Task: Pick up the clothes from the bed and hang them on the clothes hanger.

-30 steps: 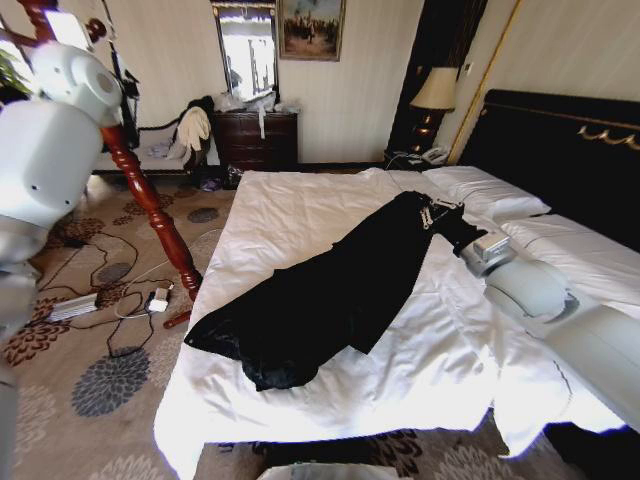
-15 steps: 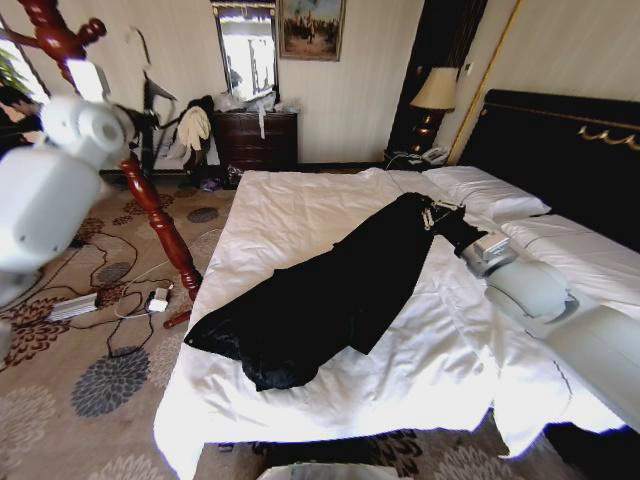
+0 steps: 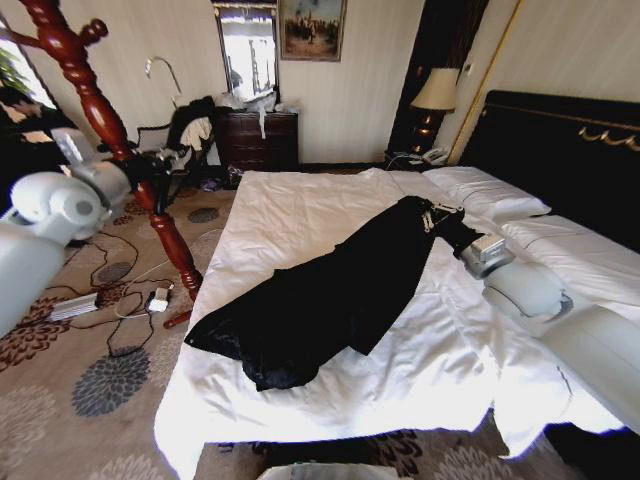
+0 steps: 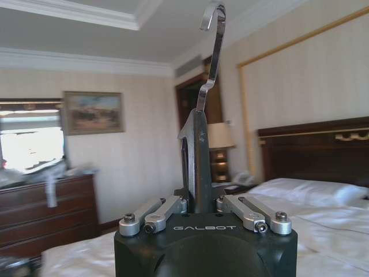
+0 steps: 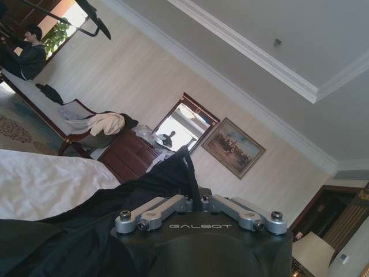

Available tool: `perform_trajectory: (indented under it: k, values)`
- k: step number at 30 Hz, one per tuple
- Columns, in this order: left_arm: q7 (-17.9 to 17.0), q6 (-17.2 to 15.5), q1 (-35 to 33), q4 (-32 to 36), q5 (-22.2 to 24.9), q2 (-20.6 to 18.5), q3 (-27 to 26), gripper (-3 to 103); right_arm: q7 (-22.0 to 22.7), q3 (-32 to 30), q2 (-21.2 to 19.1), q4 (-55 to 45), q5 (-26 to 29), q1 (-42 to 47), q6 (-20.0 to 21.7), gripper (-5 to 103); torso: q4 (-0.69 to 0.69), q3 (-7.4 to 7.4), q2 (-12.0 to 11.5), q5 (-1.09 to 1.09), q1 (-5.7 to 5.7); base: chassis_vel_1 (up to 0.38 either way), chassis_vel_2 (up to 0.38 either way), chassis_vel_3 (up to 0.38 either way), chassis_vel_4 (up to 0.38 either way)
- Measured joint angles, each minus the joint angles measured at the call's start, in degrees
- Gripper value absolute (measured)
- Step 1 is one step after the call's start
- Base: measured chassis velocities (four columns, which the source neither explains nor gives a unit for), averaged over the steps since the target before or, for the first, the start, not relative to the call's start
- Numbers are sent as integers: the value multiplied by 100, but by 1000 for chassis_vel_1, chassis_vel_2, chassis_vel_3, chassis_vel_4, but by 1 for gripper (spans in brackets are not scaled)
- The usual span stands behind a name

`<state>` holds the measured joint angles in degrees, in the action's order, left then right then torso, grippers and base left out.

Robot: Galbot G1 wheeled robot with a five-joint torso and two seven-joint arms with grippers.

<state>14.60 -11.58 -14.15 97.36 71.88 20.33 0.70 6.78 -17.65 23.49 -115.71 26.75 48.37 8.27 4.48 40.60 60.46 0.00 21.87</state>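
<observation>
— Hanger position? We see our left gripper (image 4: 199, 212) pinching the clothes hanger (image 4: 196, 158), its wire hook above the fingers.

— And the clothes (image 3: 330, 295)? Sprawled across the bed (image 3: 300, 205), collar pinched in our right gripper (image 3: 440, 216)

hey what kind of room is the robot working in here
Most likely a hotel bedroom: a wide white-sheeted bed with a black headboard, a bedside lamp, and a dark wooden dresser.
</observation>
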Motion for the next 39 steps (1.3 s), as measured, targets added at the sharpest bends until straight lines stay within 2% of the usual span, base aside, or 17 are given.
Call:
perform_trajectory:
  k: [2,4,6,7,9,11,13,14,17,19,22,28,32,35,39]
  values:
    - [98,88,-237,158,78,-21,-70,16,1,0,1,-29,-26,26,7,0,-4,0,0,-4,0,0,0,0,0]
    - [109,139,-351,218,25,-21,-81,16,5,0,1,-29,-34,38,10,0,-2,0,0,1,0,0,0,0,0]
    - [168,340,-520,233,-109,-21,-80,16,19,0,1,-22,-42,41,10,0,1,0,0,2,0,0,0,0,0]
    - [329,608,-695,266,-228,-21,-80,16,37,-1,1,-20,-44,45,11,0,2,1,0,0,1,0,0,0,0]
    - [405,694,-771,292,-256,-19,-80,16,43,-5,2,-24,-43,52,12,0,1,1,0,0,1,0,0,0,0]
    - [694,844,-1020,438,-263,-24,-84,16,54,-32,-4,-53,-39,75,24,0,-3,1,0,-2,1,0,0,0,0]
    - [975,889,-1220,602,-243,-63,-85,16,66,-55,-6,-61,-33,77,41,0,0,1,0,0,1,0,0,0,0]
    - [975,889,-1220,602,-243,-63,-85,16,66,-55,-6,-61,-33,77,41,0,0,1,0,0,1,0,0,0,0]
    - [1479,896,-1539,935,-163,-157,-69,16,70,-63,-7,-40,-29,72,57,0,-1,1,0,0,2,0,0,0,0]
    - [1559,891,-1594,999,-131,-180,-65,16,70,-65,-8,-40,-29,77,58,0,-2,1,0,0,1,0,0,0,0]
    - [1903,810,-1886,1292,-36,-310,-47,16,97,-76,-9,-55,-31,123,69,0,-1,0,0,2,0,0,0,0,0]
    - [1937,587,-2406,1548,177,-242,-282,16,117,-88,-54,-90,-28,131,81,0,-1,1,0,-1,1,0,0,0,0]
    - [2092,439,-2695,1716,379,-279,-361,16,143,-115,-77,-108,-11,143,96,0,-2,1,0,-2,1,0,0,0,0]
    - [2159,411,-2711,1792,382,-318,-302,16,158,-133,-75,-123,-10,165,107,0,-2,0,0,1,1,0,0,0,0]
    - [2159,360,-2468,1844,288,-221,62,16,174,-146,-52,-188,-7,189,134,0,-1,0,0,1,0,0,0,0,0]
